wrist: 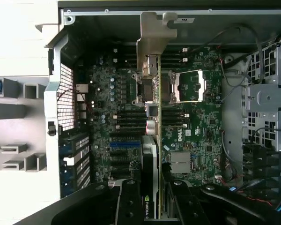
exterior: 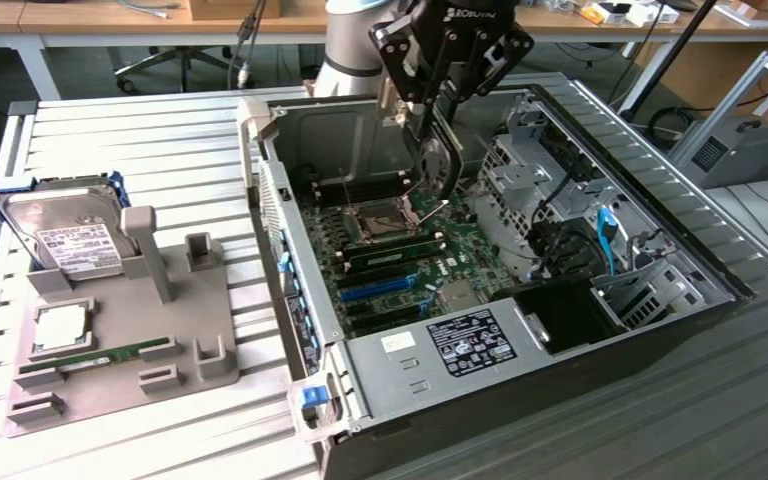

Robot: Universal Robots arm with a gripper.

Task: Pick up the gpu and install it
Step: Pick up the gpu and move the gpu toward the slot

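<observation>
The pincer (exterior: 427, 125) is pinching the gpu (exterior: 439, 172), which hangs on edge straight below it over the motherboard (exterior: 381, 258) in the open case (exterior: 651, 300). I'd guess that is so its contact edge faces a slot. The wrist view adds the card's silver bracket (wrist: 153, 42) at its far end and blue slots (wrist: 124, 146) just beside it.

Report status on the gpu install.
Fingers shut on gpu. Held on edge above motherboard, near CPU socket, not in a slot. Nothing between gpu and motherboard.
</observation>
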